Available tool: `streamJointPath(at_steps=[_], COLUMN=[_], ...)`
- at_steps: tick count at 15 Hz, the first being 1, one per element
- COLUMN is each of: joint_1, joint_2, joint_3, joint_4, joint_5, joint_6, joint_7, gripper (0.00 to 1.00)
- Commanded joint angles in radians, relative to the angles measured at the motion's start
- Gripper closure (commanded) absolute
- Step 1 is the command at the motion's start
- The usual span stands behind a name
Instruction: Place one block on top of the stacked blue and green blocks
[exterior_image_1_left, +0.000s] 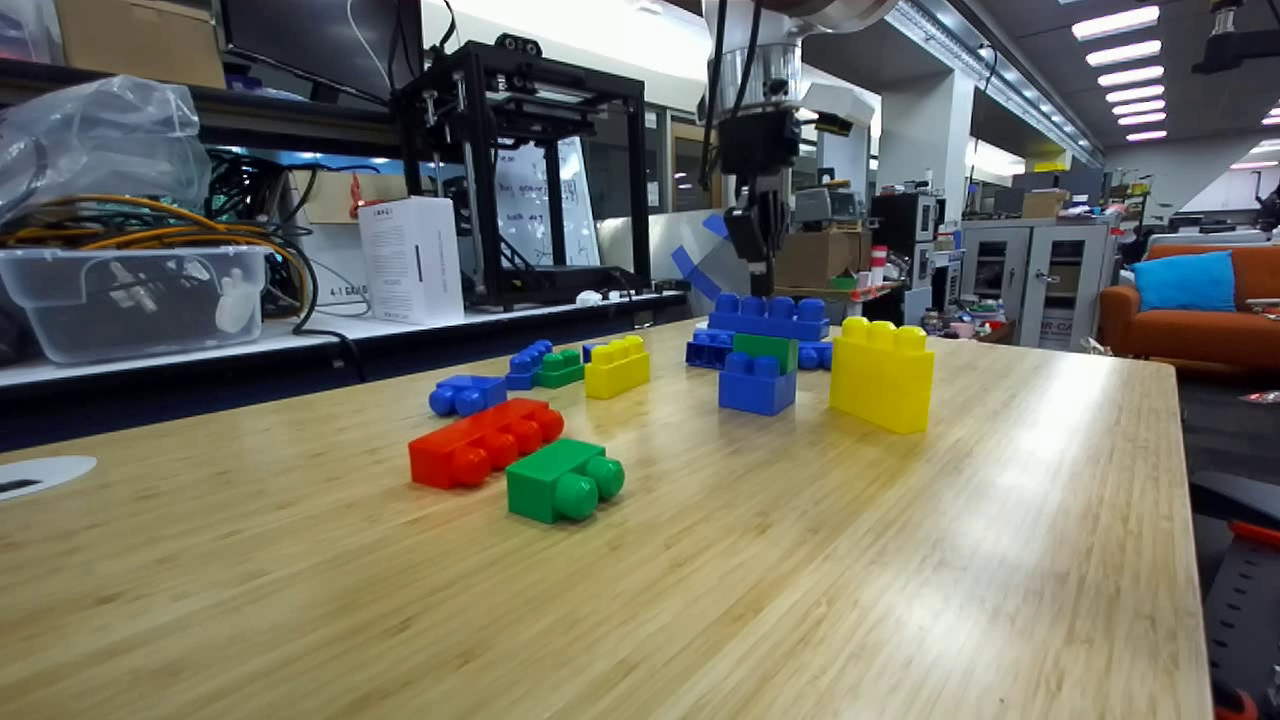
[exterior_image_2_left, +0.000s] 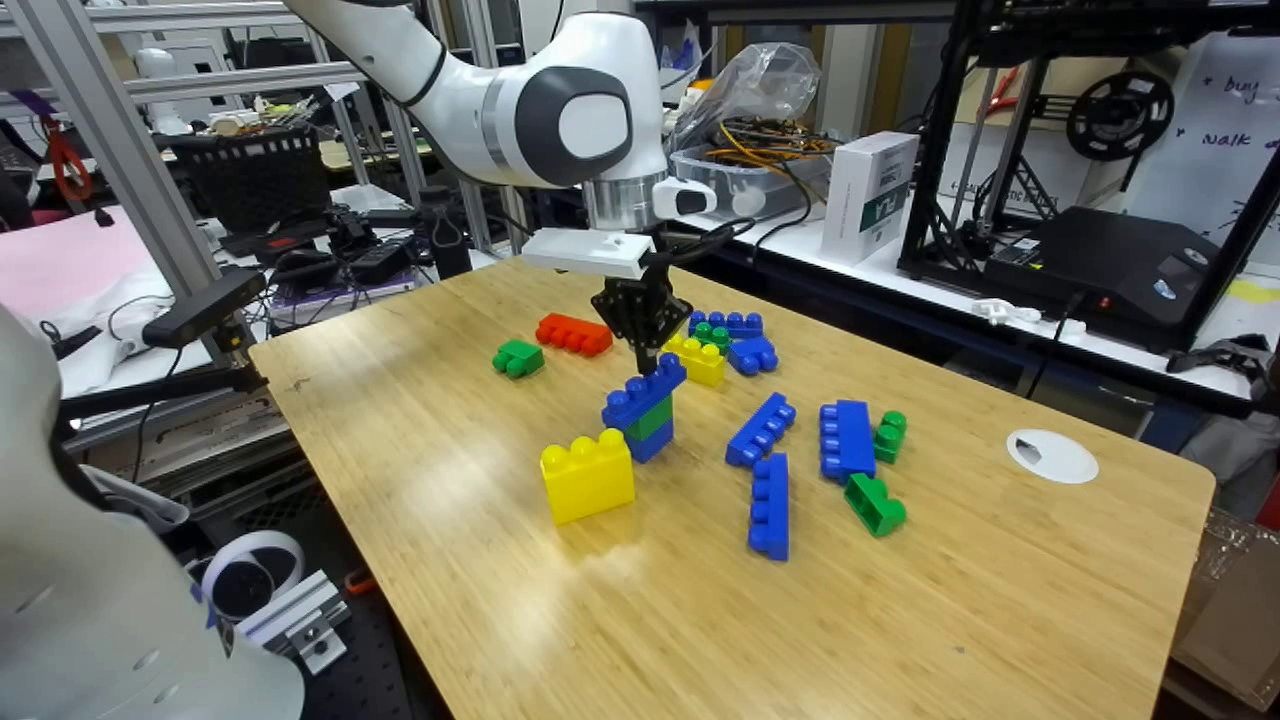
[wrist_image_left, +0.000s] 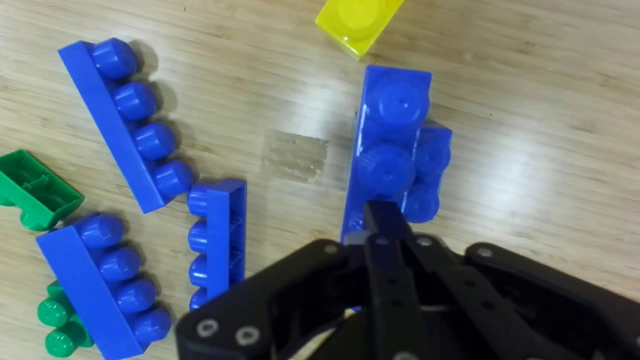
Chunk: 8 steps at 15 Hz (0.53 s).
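Atop the wood-grained table (exterior_image_2_left: 950, 600), near the tall yellow block (exterior_image_2_left: 588, 478), a four-stud blue block (exterior_image_2_left: 643, 395) caps the blue-and-green stack (exterior_image_2_left: 651, 420), the closed gripper (exterior_image_2_left: 647, 363) above probably there to seat it.

Tool (exterior_image_2_left: 647, 363) above blue block (exterior_image_2_left: 642, 397) atop green block (exterior_image_2_left: 653, 418)
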Motion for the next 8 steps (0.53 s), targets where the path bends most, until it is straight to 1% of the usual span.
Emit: streamJointPath(at_steps=[1, 8], joint_1=[-0.006, -0.009], joint_2=[0.021, 0.035], joint_3=[0.0, -0.003], joint_4=[0.006, 0.015], joint_5=[0.008, 0.008], joint_6=[0.006, 0.008], joint_7=[-0.036, -0.052], gripper=[1.0, 1.0])
